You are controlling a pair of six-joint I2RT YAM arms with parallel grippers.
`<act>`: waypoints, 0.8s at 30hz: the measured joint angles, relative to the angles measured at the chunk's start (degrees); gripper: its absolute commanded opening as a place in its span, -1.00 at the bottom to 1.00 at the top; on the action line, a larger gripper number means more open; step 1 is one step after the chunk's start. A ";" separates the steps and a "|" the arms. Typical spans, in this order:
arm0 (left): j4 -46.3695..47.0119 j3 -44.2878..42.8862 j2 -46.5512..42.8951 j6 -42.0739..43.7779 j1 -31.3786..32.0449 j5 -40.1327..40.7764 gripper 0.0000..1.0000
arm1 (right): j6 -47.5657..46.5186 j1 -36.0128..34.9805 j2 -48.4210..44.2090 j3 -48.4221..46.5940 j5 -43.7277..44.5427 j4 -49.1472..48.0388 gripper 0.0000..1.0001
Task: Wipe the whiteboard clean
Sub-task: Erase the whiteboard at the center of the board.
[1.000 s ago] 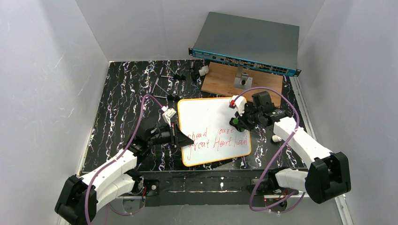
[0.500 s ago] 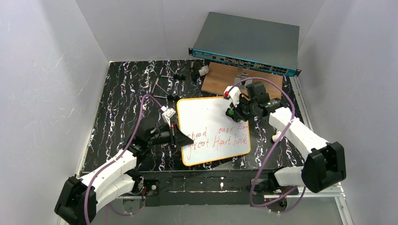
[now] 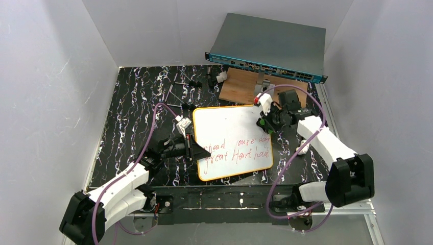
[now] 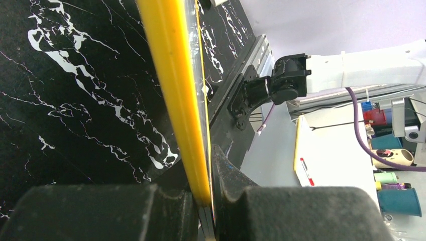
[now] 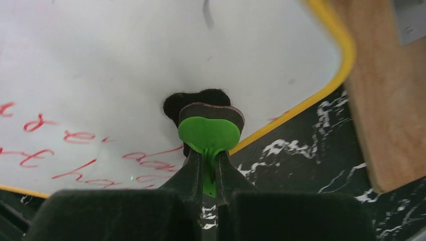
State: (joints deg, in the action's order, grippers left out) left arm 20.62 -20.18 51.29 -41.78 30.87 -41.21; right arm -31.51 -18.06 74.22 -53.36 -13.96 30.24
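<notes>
The whiteboard point(image 3: 230, 132) is held up off the table, its orange-yellow frame round two lines of red handwriting point(image 3: 237, 152) across the lower half. My left gripper point(image 3: 196, 150) is shut on the board's left edge; in the left wrist view the yellow frame point(image 4: 176, 90) runs between the left gripper's point(image 4: 208, 197) fingers. My right gripper point(image 3: 265, 121) is shut on the stem of a green eraser point(image 5: 208, 131), whose dark felt pad presses on the whiteboard point(image 5: 125, 55) near its right edge, just above the end of the writing. The right gripper point(image 5: 210, 163) stands over that edge.
A brown wooden board point(image 3: 245, 87) with a metal bracket point(image 3: 263, 88) lies behind the whiteboard, and also shows as the wooden board point(image 5: 387, 100) right of the eraser. A grey network switch point(image 3: 268, 43) stands at the back. Small tools point(image 3: 186, 82) lie far left; a small white object point(image 3: 301, 150) lies right.
My right gripper with the eraser went up and left across the board's upper right, then came back to the right edge. The left gripper has kept its hold and not moved.
</notes>
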 measured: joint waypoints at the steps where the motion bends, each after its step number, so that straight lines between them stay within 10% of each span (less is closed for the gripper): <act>1: 0.02 0.00 -0.02 0.15 0.00 0.07 -1.00 | 0.00 0.26 1.16 -1.79 0.26 0.20 -0.97; 24: -0.24 0.00 -0.46 0.17 0.04 0.26 -1.00 | 0.85 1.25 -0.26 1.31 0.37 -0.63 -0.97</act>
State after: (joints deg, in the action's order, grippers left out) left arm 20.38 -20.18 50.83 -41.60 30.92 -40.95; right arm -30.65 -16.82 73.95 -52.05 -13.58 29.61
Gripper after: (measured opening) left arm 0.084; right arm 0.078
